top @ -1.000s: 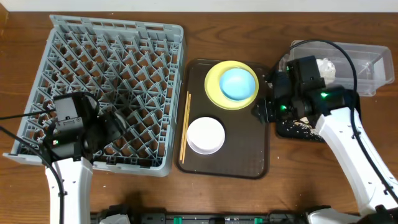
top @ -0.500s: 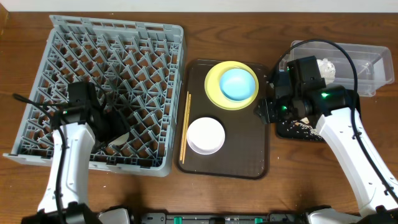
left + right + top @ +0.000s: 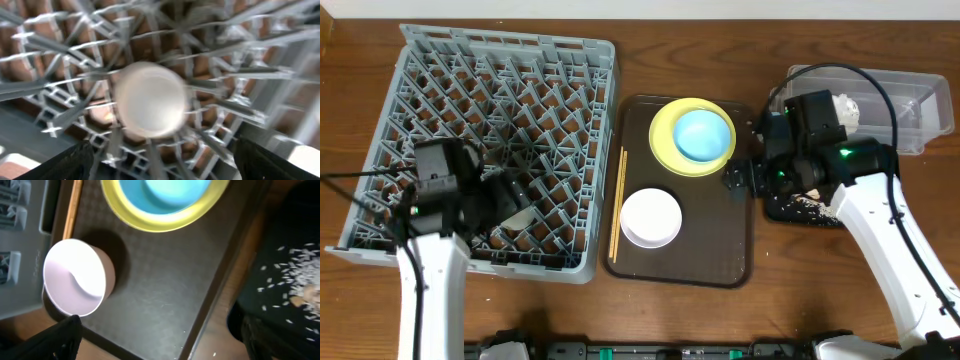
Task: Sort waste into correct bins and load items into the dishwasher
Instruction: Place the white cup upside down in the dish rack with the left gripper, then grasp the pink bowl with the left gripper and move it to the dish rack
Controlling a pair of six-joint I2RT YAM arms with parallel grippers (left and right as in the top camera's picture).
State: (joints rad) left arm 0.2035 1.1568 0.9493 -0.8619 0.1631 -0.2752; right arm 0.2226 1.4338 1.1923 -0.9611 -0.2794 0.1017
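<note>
The grey dish rack (image 3: 500, 90) fills the left side. My left gripper (image 3: 517, 198) hovers over its front part, open, nothing between its fingers (image 3: 65, 162). Below it a round whitish object (image 3: 150, 100) rests among the pegs. The pale-yellow plate (image 3: 665, 150) carries the light-blue bowl (image 3: 703, 134). Next to them are the white-pinkish bowl (image 3: 651, 217) and the chopsticks (image 3: 617, 205). My right gripper (image 3: 735, 180) hangs open and empty at the serving tray's right edge. The napkin (image 3: 845, 108) lies in the clear tub (image 3: 910, 110). Rice crumbs (image 3: 285, 275) dot the black tray (image 3: 800, 210).
The plate, bowls and chopsticks all sit on a large brown serving tray (image 3: 710, 240) in the middle. The right arm reaches over the black tray and the tub's left end. Cables run across the tub and along the rack's left side.
Both grippers have opened wider. The left arm has shifted slightly left over the rack, and the round whitish object now lies free among the pegs. The right arm has barely moved.
</note>
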